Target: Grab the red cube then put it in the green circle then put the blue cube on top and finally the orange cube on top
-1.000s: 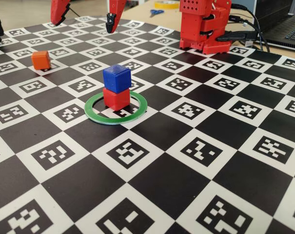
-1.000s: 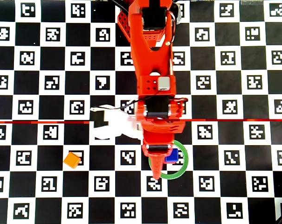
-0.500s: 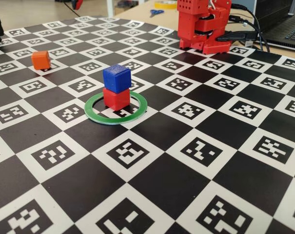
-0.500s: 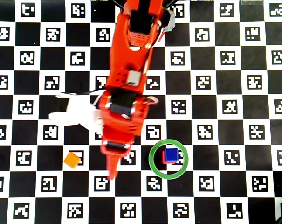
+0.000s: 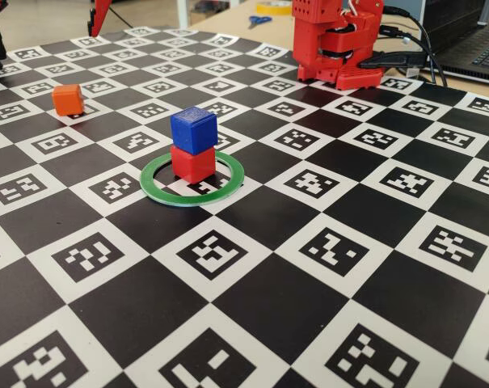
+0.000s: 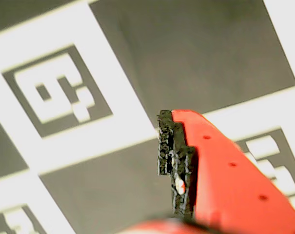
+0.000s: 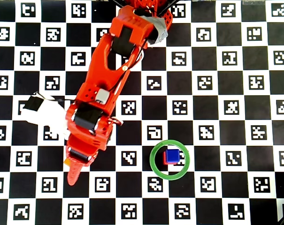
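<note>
Your blue cube [image 5: 194,129] sits squarely on the red cube [image 5: 193,164], and the two make an upright stack inside the green circle [image 5: 160,188], slightly toward its far side in the fixed view; the blue one is turned a little against the red one, so their corners do not line up. From overhead only a thin red edge [image 7: 165,158] shows at the left of the blue cube [image 7: 172,155], with the ring [image 7: 156,168] all around them. The orange cube [image 5: 68,99] lies far left on the board [image 5: 252,218] in the fixed view, well apart from the stack, one corner toward the camera. Overhead, the arm [image 7: 104,96] covers nearly all of it; just a sliver of orange [image 7: 65,162] peeks out at the arm's left edge. The arm's long axis runs from top centre down to the lower left, its tip [image 7: 72,179] pointing toward the near edge. In the wrist view you get one red finger [image 6: 225,180] with a black pad [image 6: 174,156] over a checker square, nothing else. How far the claw is open cannot be told, and no cube shows in it.
</note>
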Robot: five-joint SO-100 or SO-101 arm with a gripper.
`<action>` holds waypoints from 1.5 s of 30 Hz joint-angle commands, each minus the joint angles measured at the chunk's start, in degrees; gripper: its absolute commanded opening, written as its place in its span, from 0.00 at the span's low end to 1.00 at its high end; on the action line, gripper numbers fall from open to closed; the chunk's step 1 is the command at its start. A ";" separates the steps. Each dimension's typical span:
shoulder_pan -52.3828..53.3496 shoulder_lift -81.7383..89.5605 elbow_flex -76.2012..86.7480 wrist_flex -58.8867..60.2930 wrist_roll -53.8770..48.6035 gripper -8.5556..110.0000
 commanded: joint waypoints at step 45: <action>4.83 -20.65 -19.42 -3.43 1.41 0.49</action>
